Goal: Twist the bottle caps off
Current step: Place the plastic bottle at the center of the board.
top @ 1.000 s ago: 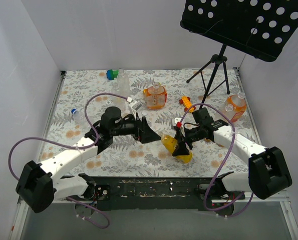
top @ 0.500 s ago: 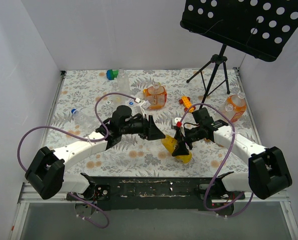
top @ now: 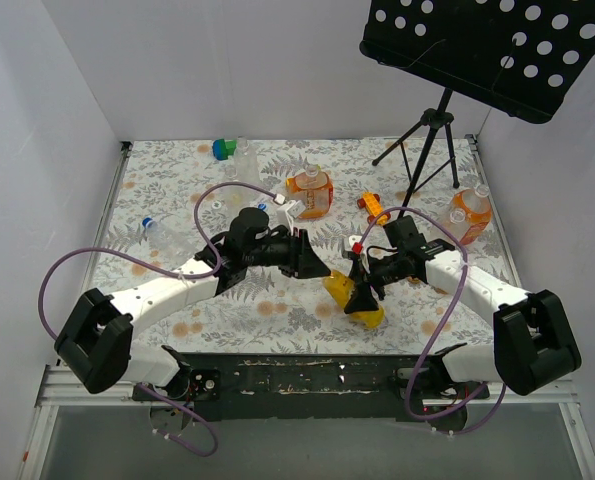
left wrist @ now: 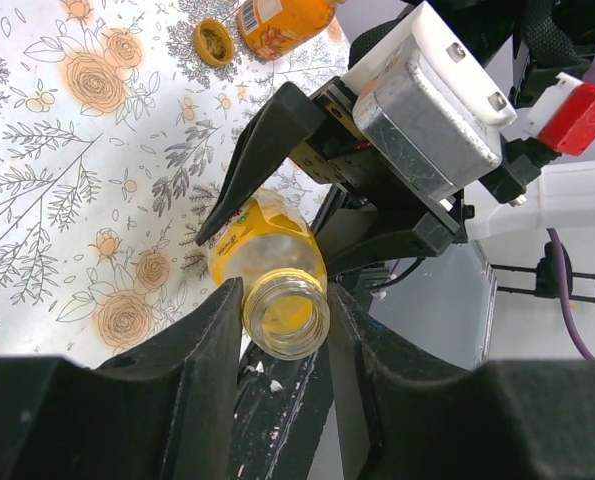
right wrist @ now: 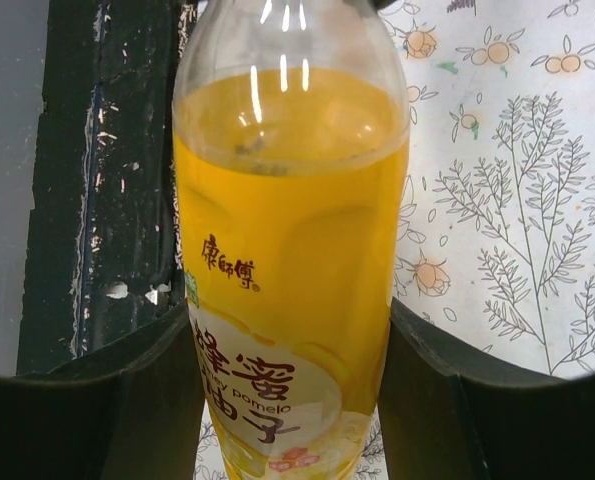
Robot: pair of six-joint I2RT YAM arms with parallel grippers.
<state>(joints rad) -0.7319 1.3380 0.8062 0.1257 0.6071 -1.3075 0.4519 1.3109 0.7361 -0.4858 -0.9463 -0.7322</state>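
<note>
Pinching the neck of the yellow bottle (left wrist: 277, 262), the left gripper (left wrist: 285, 295) has a finger (left wrist: 212, 330) pressed to each side of it, just under the rim. The bottle's mouth is open and faces the left wrist camera. From above, the left gripper (top: 312, 262) reaches in from the left and meets the bottle (top: 355, 295) near the front middle of the table (top: 277, 310).

The right gripper (right wrist: 287, 330) is clamped round the bottle's (right wrist: 292, 250) labelled body, one finger (right wrist: 167, 380) on each side, with yellow liquid filling it up to the shoulder. Seen from above, the right gripper (top: 362, 288) holds the bottle tilted, neck toward the left arm; I cannot tell whether the base touches the cloth.

A yellowish cap (left wrist: 214, 42) lies loose on the table, just beside an orange labelled thing (left wrist: 277, 20). Farther back stand a squat orange bottle (top: 310, 193) and a clear bottle (top: 245, 160) next to a green-and-blue block (top: 223, 149). Another orange bottle (top: 471, 213) stands at the right, near a tripod (top: 432, 140), and a blue-capped bottle (top: 162, 235) lies at the left
</note>
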